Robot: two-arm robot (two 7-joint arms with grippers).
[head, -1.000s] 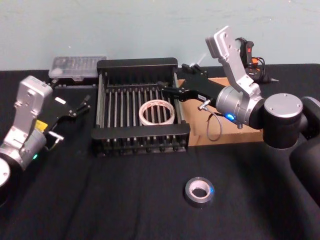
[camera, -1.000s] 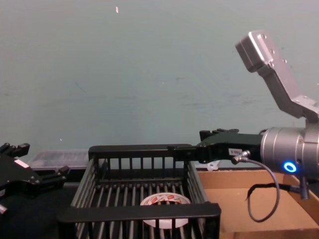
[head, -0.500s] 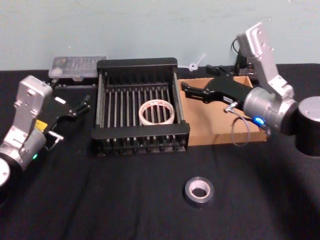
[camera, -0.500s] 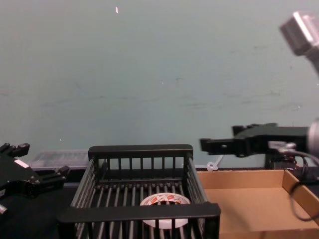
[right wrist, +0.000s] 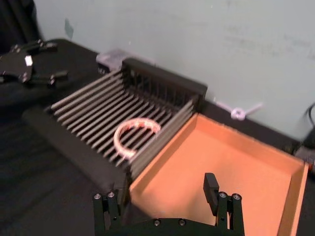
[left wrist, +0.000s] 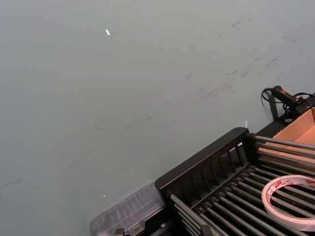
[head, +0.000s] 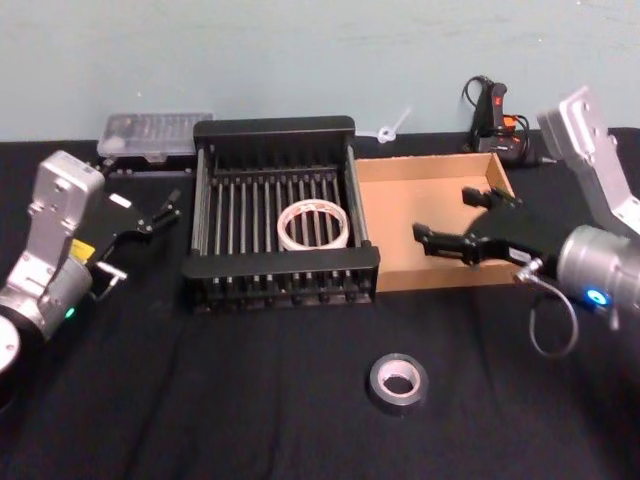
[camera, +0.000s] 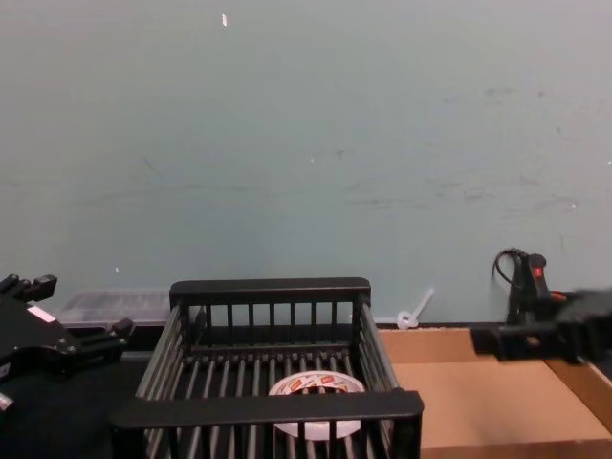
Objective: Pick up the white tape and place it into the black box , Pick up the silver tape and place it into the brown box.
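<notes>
The white tape (head: 313,224) lies flat on the slatted floor of the black box (head: 280,268), and shows there in the chest view (camera: 318,386) and the right wrist view (right wrist: 136,135) too. The silver tape (head: 398,383) rests on the black tablecloth, nearer to me than both boxes. My right gripper (head: 443,217) hovers open and empty over the front right part of the brown box (head: 400,205); its fingers (right wrist: 212,188) are spread wide above the cardboard floor (right wrist: 221,162). My left gripper (head: 160,210) stays parked, open, left of the black box.
A clear plastic case (head: 155,133) sits behind the black box's left corner. A black hand tool with a cable (head: 494,112) and a white zip tie (head: 391,127) lie by the back wall. Bare black cloth surrounds the silver tape.
My right gripper has drawn back from the black box's right rim, moving right and toward me across the brown box. The white tape stays in the black box. The left arm is still.
</notes>
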